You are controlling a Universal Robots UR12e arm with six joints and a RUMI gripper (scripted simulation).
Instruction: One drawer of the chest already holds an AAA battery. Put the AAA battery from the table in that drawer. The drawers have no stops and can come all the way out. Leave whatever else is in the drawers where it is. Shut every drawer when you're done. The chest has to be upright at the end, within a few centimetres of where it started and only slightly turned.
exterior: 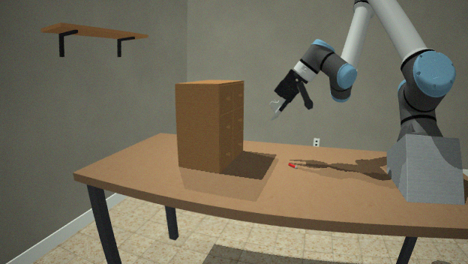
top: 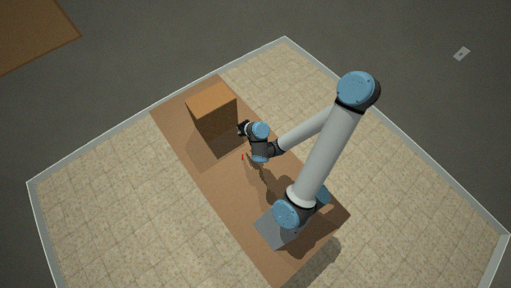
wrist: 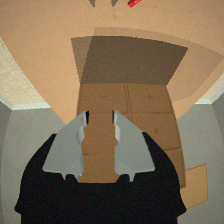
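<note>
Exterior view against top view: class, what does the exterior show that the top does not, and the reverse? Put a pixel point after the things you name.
Exterior only: the table's legs (exterior: 103, 225) and the drawer fronts' knobs (exterior: 228, 127).

Top only: a white wall plate (top: 461, 53) high on the wall.

Both: the chest (top: 210, 100) (exterior: 199, 127), the red battery (top: 242, 156) (exterior: 292, 165), the gripper (top: 238, 130) (exterior: 274, 111) and the table (top: 221, 196) (exterior: 319, 199).

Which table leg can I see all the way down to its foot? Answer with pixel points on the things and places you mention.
The middle leg (exterior: 172, 223) of the three in the outside view. Its foot shows on the floor; the other two run off the picture's bottom edge.
</note>
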